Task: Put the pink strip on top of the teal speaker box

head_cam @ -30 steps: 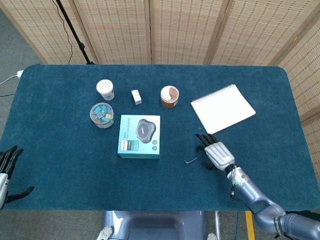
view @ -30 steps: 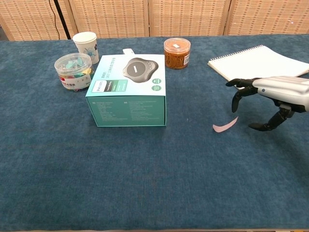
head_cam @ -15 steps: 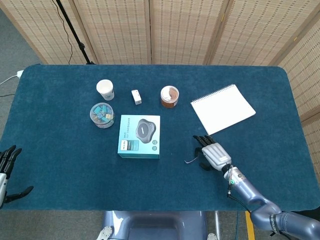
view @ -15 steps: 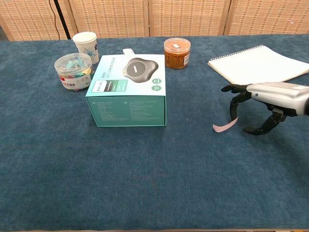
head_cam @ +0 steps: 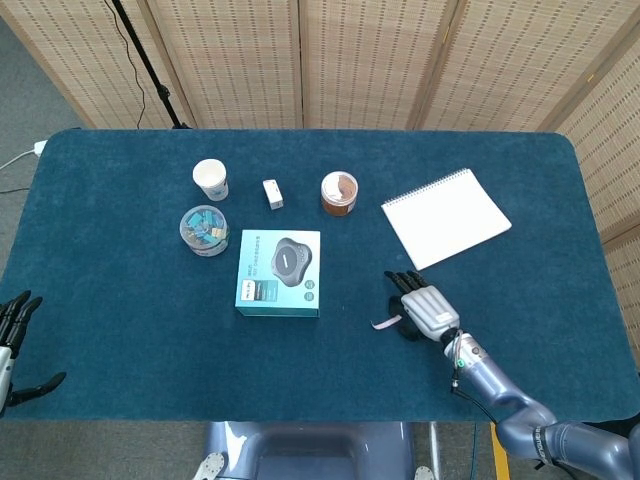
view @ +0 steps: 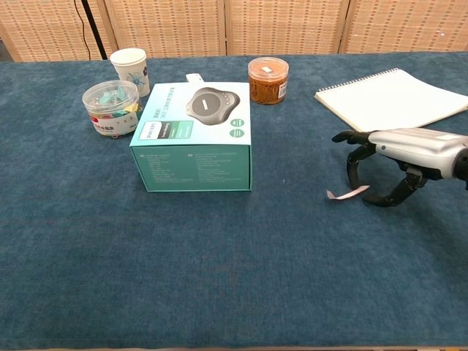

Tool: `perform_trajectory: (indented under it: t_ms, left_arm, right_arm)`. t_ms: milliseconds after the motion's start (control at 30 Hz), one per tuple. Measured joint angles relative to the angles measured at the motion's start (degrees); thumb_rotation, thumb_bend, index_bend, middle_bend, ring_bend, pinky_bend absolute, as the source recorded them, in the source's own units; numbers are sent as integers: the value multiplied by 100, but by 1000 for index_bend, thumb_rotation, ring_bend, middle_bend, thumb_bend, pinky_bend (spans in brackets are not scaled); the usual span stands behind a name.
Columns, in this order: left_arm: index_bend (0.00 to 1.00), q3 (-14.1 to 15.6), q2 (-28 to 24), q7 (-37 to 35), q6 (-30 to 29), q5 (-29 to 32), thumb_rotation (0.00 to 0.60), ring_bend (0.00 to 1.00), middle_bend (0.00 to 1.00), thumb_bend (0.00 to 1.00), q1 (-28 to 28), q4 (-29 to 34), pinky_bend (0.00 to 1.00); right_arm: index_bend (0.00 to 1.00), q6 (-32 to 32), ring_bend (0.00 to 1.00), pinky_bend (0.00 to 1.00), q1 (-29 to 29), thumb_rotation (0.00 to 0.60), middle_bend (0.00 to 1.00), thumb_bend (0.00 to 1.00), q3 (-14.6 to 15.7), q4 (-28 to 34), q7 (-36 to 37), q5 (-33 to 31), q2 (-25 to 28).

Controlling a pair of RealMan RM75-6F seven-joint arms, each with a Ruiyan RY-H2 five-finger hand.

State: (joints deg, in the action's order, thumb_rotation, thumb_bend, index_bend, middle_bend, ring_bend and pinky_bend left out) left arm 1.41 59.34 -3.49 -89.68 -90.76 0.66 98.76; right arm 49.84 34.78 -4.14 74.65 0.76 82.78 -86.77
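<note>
The pink strip (view: 344, 194) lies nearly flat on the blue cloth, right of the teal speaker box (view: 194, 139). My right hand (view: 402, 146) arches over the strip's right end, with a fingertip down at the strip and the thumb set behind it; finger and thumb are close together. From the head view, the strip (head_cam: 383, 323) pokes out to the left of the right hand (head_cam: 425, 308), and the box (head_cam: 279, 272) sits left of both. My left hand (head_cam: 15, 335) hangs off the table's left edge with fingers spread and nothing in it.
Behind the box stand a paper cup (view: 130, 66), a clear jar of coloured clips (view: 111, 108) and a brown-filled jar (view: 268, 80). A spiral notepad (view: 391, 99) lies behind the right hand. A small white block (head_cam: 272, 193) sits between cup and jar.
My right hand has moved left and down onto the strip. The strip, curled up at one end before, now lies flatter and has shifted slightly right under the fingers.
</note>
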Motion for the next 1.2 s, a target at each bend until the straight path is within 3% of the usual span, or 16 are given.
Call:
perform_trajectory:
  t_ms: [433,933,1200]
  left_arm:
    - [0,1,-18,-66,-13,-10,600,0,0,0,9,-7,0]
    - [0,7,-28,-101,-29,-31,600,0,0,0,19,-14,0]
    - [0,13,-47,-147,-34,-45,600,0,0,0,22,-18,0]
  right_arm:
    - [583,75,0,0,18,600,0,620,17,-66,-12,-76,-71]
    - [599,316,0,0,-21,600,0,634,-11,213,17,-68,177]
    - [601,596,0,0,21,600,0,639,-299,637,-295,-119,550]
